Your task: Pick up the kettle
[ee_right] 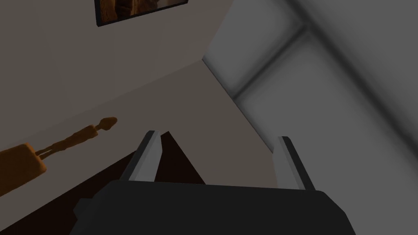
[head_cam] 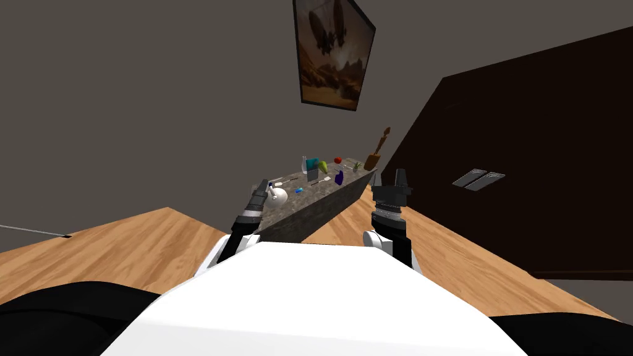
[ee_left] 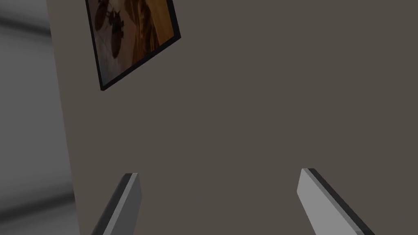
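Note:
A white round kettle [head_cam: 278, 197] with a small dark knob stands at the near left end of a grey speckled counter [head_cam: 321, 199]. My left gripper [head_cam: 264, 184] is raised just beside the kettle on its left, apart from it, and its fingers [ee_left: 127, 196] stand open with nothing between them, aimed at the wall. My right gripper [head_cam: 400, 177] is held up past the counter's right end, far from the kettle. It is open and empty too, with both fingers [ee_right: 149, 157] spread wide.
Several small things lie along the counter: a clear bottle [head_cam: 304, 164], a teal box [head_cam: 313, 167], a red ball [head_cam: 338, 160], a dark blue bottle [head_cam: 339, 178]. A brown wooden figure [head_cam: 375, 152] stands at its far right end. A dark panel [head_cam: 531, 173] lines the right side.

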Tool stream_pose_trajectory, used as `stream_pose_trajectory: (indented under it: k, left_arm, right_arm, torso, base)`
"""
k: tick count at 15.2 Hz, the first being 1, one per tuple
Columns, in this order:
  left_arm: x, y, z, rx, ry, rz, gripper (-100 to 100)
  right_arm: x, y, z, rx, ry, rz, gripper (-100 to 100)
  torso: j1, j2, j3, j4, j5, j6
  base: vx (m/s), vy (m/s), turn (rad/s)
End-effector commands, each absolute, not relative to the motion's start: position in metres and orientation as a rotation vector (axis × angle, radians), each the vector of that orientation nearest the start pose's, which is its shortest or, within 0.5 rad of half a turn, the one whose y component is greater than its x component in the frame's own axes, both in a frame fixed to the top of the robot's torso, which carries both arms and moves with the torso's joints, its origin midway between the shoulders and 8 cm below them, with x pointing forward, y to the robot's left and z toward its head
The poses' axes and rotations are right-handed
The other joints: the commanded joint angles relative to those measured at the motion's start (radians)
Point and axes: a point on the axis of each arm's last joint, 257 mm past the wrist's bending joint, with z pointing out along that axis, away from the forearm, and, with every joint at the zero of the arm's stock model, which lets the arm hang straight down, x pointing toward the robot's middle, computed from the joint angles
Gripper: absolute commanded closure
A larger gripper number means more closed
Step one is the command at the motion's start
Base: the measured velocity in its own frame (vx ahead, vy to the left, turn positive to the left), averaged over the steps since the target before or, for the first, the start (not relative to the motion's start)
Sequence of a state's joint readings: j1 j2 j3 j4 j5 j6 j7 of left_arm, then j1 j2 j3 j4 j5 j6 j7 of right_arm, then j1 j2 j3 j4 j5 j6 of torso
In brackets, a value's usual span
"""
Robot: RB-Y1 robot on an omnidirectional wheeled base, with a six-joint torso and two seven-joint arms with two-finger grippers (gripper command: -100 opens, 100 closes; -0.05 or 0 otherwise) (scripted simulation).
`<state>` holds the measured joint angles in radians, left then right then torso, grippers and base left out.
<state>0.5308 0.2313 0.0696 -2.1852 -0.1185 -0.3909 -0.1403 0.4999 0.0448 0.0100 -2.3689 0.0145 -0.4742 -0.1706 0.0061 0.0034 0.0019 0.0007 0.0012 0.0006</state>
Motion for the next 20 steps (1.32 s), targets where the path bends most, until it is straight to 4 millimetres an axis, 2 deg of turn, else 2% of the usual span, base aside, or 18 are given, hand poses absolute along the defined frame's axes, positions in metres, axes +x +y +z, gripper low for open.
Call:
stream_pose_trajectory:
  k: [1, 9, 20]
  left_arm:
    - [0.375, 0.295, -0.059, -0.492, 1.067, -0.929, -100]
    - [0.391, 0.322, -0.103, -0.463, 1.256, -0.821, -100]
    - [0.405, 0.397, -0.167, -0.494, 1.481, -0.611, -100]
  right_arm:
    - [0.329, -0.277, 0.059, 0.688, 0.491, 1.474, 0]
    - [0.329, -0.277, 0.059, 0.688, 0.491, 1.474, 0]
    - [0.329, -0.277, 0.059, 0.688, 0.491, 1.474, 0]
  torso:
    - [0.0, 0.0, 0.0, 0.0, 0.0, 0.0]
    - [0.002, 0.002, 0.001, 0.0, 0.001, 0.0]
    - [0.005, 0.002, 0.001, 0.001, 0.001, 0.0]
  base:
    - [-0.044, 0.076, -0.133]
    - [-0.069, 0.086, -0.233]
    - [-0.106, 0.106, -0.341]
